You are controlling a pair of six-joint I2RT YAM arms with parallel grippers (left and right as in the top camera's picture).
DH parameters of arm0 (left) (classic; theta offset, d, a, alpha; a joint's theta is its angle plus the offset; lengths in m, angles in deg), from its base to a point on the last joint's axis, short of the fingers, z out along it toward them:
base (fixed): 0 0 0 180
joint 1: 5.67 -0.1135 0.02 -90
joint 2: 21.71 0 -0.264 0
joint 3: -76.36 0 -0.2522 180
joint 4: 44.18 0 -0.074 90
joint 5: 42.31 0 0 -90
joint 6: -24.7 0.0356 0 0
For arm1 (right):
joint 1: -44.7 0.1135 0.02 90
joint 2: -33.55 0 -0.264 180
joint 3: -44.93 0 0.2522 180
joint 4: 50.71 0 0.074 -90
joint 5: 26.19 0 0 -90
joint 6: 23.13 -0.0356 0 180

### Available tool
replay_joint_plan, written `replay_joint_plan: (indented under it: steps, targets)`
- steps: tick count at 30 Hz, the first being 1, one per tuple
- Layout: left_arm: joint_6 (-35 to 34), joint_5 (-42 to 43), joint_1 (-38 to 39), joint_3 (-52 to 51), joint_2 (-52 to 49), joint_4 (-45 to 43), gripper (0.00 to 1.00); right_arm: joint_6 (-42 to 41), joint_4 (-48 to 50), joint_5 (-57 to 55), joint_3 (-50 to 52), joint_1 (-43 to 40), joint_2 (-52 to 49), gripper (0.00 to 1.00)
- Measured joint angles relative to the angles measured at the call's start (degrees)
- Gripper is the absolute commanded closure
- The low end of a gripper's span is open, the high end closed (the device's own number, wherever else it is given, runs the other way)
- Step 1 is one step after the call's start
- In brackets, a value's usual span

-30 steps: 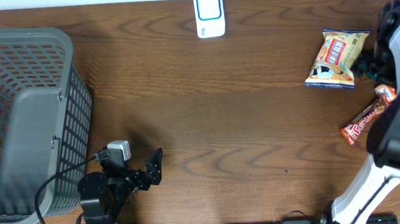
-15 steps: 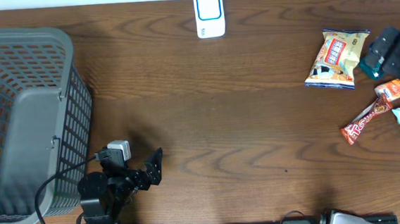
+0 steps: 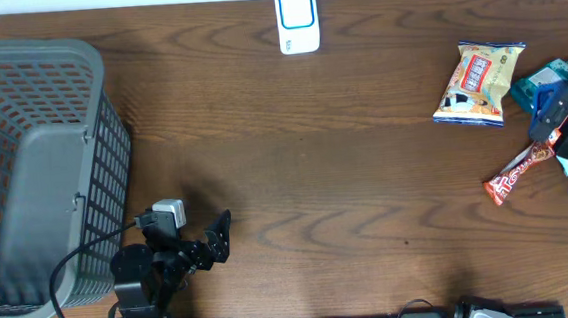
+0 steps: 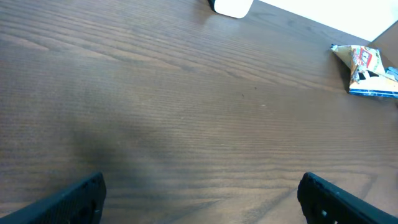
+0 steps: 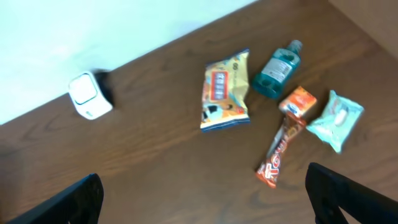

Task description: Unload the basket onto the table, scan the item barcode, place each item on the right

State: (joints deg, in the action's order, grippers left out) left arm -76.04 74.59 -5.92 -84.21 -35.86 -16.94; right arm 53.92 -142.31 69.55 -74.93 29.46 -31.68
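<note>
Overhead table (image 3: 365,173): bare wood from the scanner (image 3: 296,20) to the near edge (ample room for a carry).
Basket (image 3: 114,161): far left of the scanner, well apart from the goods.
Right gripper (image 5: 204,186): jaws wide, empty, above the goods right of the scanner; the nearer arm, I judge.
Left gripper (image 4: 202,186): jaws wide, empty, near-left of the scanner, beside the basket.
Snack bag (image 5: 225,90): closest item to the scanner, long axis running toward the far edge; likeliest pick.
Candy bar (image 5: 280,149): slanted, on the bag's near side.
Bottle (image 5: 277,68): just beside the bag, farther from the scanner.
</note>
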Motion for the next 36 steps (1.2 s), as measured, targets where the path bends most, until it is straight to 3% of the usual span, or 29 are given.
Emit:
replay_joint_plan:
  steps: [7,19,24,30,36]
  targets:
    - [0.0,0.0,0.0,0.0,0.0,0.0,0.02,0.7,19.5,6.4,17.0,2.0,8.1,0.01]
    - [0.0,0.0,0.0,0.0,0.0,0.0,0.01,0.2,54.2,9.6,60.5,9.2,40.8,0.01]
    - [0.0,0.0,0.0,0.0,0.0,0.0,0.01,-0.9,66.9,9.7,75.0,10.1,49.1,0.01]
    - [0.0,0.0,0.0,0.0,0.0,0.0,0.02,-1.3,79.0,9.9,88.0,12.2,56.3,0.01]
    - [0.0,0.0,0.0,0.0,0.0,0.0,0.01,-1.3,81.8,8.6,96.7,12.7,61.0,0.01]
